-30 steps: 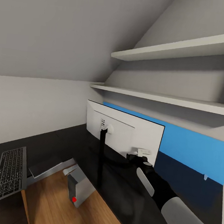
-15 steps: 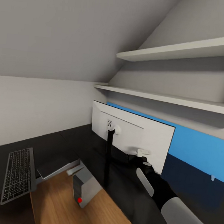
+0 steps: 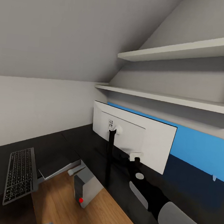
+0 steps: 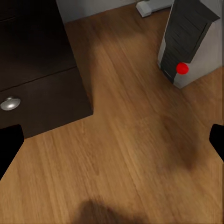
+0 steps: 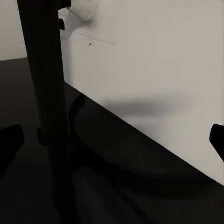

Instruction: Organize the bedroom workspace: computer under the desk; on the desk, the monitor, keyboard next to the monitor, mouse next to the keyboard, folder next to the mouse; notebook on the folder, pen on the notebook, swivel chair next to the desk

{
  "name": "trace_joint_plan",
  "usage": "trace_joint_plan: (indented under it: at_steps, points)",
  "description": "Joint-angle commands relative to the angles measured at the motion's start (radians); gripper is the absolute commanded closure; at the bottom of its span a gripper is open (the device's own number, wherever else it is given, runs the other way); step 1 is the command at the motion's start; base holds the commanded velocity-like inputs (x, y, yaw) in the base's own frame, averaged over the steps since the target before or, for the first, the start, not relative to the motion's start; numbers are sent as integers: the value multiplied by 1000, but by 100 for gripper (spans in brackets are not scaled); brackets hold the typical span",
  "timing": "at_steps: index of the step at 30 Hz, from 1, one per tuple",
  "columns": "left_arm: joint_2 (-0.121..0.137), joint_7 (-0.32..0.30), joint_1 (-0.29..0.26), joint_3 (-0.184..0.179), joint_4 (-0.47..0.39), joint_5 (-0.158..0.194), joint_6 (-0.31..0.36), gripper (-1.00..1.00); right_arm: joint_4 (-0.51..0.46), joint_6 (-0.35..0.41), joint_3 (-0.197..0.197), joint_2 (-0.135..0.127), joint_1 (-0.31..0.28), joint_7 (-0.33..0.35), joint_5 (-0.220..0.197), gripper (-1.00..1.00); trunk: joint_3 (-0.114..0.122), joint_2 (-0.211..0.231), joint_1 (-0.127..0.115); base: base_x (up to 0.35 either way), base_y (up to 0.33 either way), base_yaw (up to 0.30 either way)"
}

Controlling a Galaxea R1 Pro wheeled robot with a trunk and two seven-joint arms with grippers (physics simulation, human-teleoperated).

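- Right gripper (image 3: pixel 135 157), seen from the head camera, sits just behind the lower edge of the monitor (image 3: pixel 150 144); its white tip is at the panel's white back, and from here I cannot tell whether it touches or how its fingers stand.
- Same view: the monitor stands on the desk (image 3: pixel 71 142) on a thin black stand (image 3: pixel 109 156), its back toward the camera, in front of the blue back panel (image 3: pixel 197 147). The keyboard (image 3: pixel 20 175) lies flat on the desk's near left part, well apart from the monitor. The computer (image 3: pixel 87 188) stands on the wood floor (image 3: pixel 65 203) below the desk edge, tilted, red light low on its front. Two pale shelves (image 3: pixel 179 50) run along the wall above.
- Left wrist view: the left gripper (image 4: pixel 112 140) hangs over bare floor, its dark fingertips (image 4: pixel 8 144) at opposite edges, wide apart with nothing between. The computer (image 4: pixel 191 42) stands beyond, beside a dark drawer front (image 4: pixel 42 93) with a round silver knob (image 4: pixel 10 103).
- Right wrist view: the right gripper (image 5: pixel 112 140) has its fingers spread wide, holding nothing. Between them show the monitor's back (image 5: pixel 154 70), the stand's post (image 5: pixel 46 93) and its curved foot (image 5: pixel 121 158) on the desk (image 5: pixel 18 84).
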Motion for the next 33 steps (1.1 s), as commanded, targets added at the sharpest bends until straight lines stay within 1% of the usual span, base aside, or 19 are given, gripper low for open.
trace_joint_plan:
  at_steps: [1,6,17,22,24,25,27,28,30,31,33]
  points:
    - [1,6,-1,-7,-2,11,-9,-100,0,-9,10,-2,-2,-7,-11,-100,-4,-8,4,0,0,0]
    - [2,5,-1,-8,-5,11,-9,-100,-3,-14,18,0,-2,-7,-13,-100,-20,-43,23,0,0,0]
    - [1,6,-1,-8,-5,12,-9,-100,-3,-15,20,-1,-2,-7,-12,-100,-55,-120,65,0,0,0]
    - [1,6,-1,-8,-7,13,-9,-100,3,-13,21,6,-2,-8,-14,-100,-70,-155,84,0,0,0]
    - [1,6,-1,-10,-10,13,-9,-100,22,-11,20,22,-2,-7,-15,-100,-76,-169,92,0,0,0]
    - [0,6,-1,-12,-16,13,-8,-100,50,-11,18,42,-2,-7,-15,-100,-80,-176,96,0,0,0]
    - [0,6,-1,-14,-30,13,-7,-100,87,-10,16,71,-3,-7,-15,-100,-86,-190,104,0,0,0]
    - [-1,7,-1,-16,-52,14,-6,-100,130,-10,14,104,-5,-7,-14,-100,-89,-197,107,0,0,0]
    - [-1,9,-1,-17,-85,14,-2,-100,177,-10,13,135,-8,-7,-14,-100,-95,-211,115,0,0,0]
    - [0,10,-1,-18,-125,15,9,-100,225,-9,11,159,-18,-7,-15,-100,-98,-218,119,0,0,0]
    - [1,12,-1,-17,-173,15,35,-100,264,-9,10,176,-38,-7,-16,-100,-105,-232,127,0,0,0]
